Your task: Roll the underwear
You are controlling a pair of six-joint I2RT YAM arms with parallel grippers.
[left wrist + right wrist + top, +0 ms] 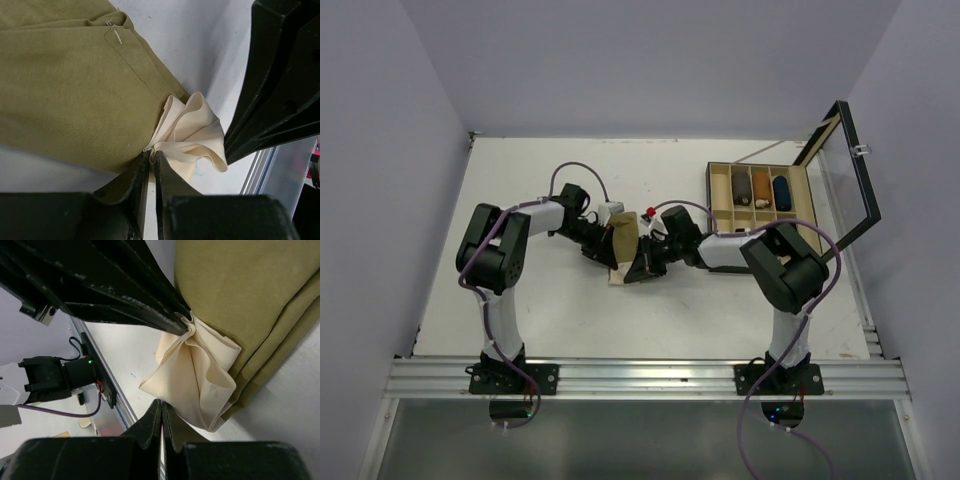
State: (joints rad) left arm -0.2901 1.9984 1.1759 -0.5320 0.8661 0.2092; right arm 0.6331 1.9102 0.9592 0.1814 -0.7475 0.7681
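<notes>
Olive-tan underwear point(624, 236) lies on the white table between both arms, its cream waistband point(192, 127) bunched up into a fan. My left gripper point(151, 155) is just opening at a pleat of that waistband, next to the olive cloth point(75, 90). In the right wrist view my right gripper point(161, 403) has its jaws pressed together at the lower edge of the waistband point(197, 375), where it seems to pinch a thin bit of cloth. My left gripper point(188, 330) shows there too, on the upper pleat. From above, my left gripper point(610, 255) and right gripper point(635, 268) almost touch.
A wooden box point(720, 200) with compartments holds several rolled cloths at the back right, its glazed lid point(848, 165) standing open. An aluminium rail point(640, 378) runs along the near table edge. A black unit with a green light point(55, 377) sits by that rail.
</notes>
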